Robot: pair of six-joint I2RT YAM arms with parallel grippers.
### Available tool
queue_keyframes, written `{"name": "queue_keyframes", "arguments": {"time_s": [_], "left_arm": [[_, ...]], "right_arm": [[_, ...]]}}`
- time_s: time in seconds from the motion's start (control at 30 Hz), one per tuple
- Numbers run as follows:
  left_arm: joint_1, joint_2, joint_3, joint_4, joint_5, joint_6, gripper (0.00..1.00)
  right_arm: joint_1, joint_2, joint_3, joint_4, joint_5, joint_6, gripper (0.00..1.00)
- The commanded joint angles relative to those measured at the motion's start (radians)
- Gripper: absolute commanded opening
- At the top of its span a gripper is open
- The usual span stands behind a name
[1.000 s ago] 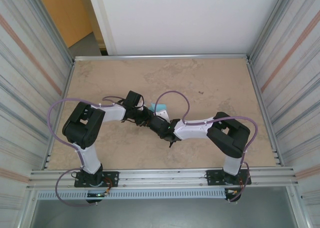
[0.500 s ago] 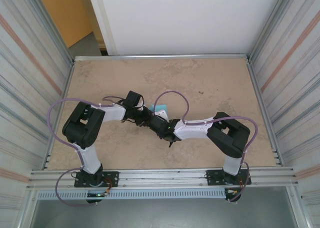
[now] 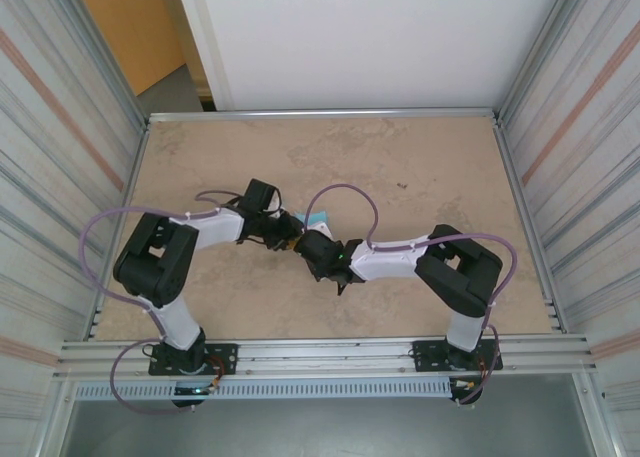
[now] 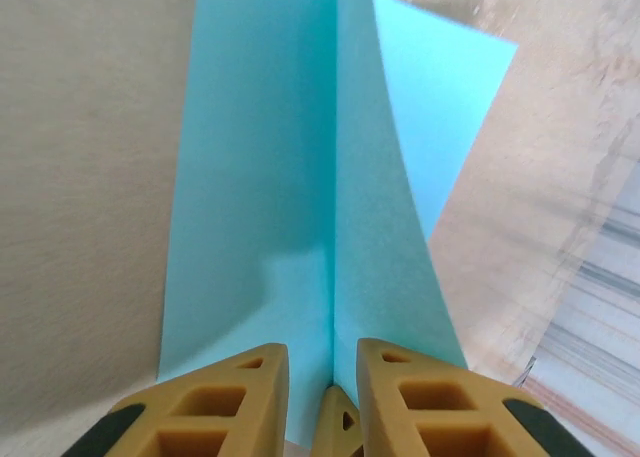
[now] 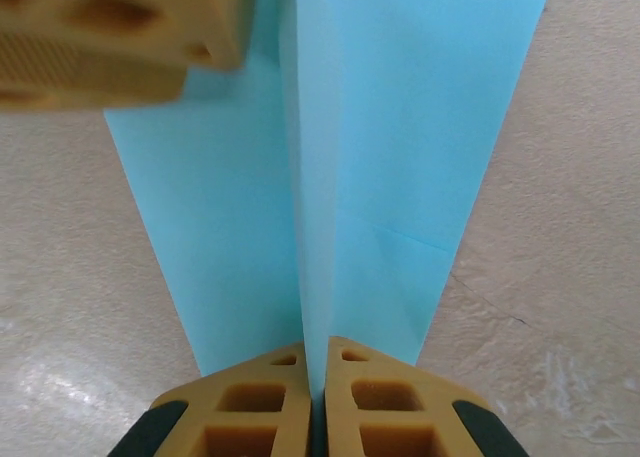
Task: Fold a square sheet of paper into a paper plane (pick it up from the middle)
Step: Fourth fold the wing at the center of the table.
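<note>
The light-blue sheet of paper (image 3: pixel 318 220) lies on the table between the two arms. It is folded into a long tapering paper plane shape with a raised centre fold (image 5: pixel 312 177). My right gripper (image 5: pixel 316 377) is shut on the near end of that fold, and the flaps spread flat on both sides. My left gripper (image 4: pixel 323 377) straddles the same fold (image 4: pixel 336 177) with its jaws a little apart, and a tan tip shows low in the gap. One left finger (image 5: pixel 120 37) hangs blurred over the paper's far end. From above, the left gripper (image 3: pixel 283 235) and the right gripper (image 3: pixel 308 245) almost touch.
The beige tabletop (image 3: pixel 420 167) is ringed by a metal frame rail (image 3: pixel 320 114) and corrugated side walls. Purple cables (image 3: pixel 345 189) loop over both arms above the meeting point. Both arm bases sit on the near rail (image 3: pixel 320 357).
The right jaws have closed onto the centre fold. The left arm's elbow has swung out to the left and lower, while both grippers stay at the paper.
</note>
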Motion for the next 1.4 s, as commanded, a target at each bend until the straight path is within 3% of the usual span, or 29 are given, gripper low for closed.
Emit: {"name": "queue_keyframes", "arguments": {"time_s": [0.0, 0.3, 0.57, 0.97, 1.37], "left_arm": [[0.028, -0.067, -0.039, -0.022, -0.034, 0.006, 0.25], [0.053, -0.168, -0.16, 0.05, -0.083, -0.032, 0.27], [0.05, -0.215, -0.287, 0.252, -0.033, -0.083, 0.29], [0.0, -0.19, -0.262, 0.315, 0.013, -0.012, 0.41], [-0.016, -0.108, -0.179, 0.22, 0.001, 0.035, 0.4]], "right_arm": [[-0.018, -0.019, -0.038, 0.037, -0.128, -0.033, 0.11], [-0.076, -0.037, -0.096, 0.122, -0.339, -0.049, 0.11], [-0.131, -0.036, -0.146, 0.189, -0.478, -0.038, 0.12], [-0.175, -0.04, -0.179, 0.223, -0.559, -0.038, 0.12], [-0.19, -0.04, -0.182, 0.234, -0.579, -0.032, 0.13]]}}
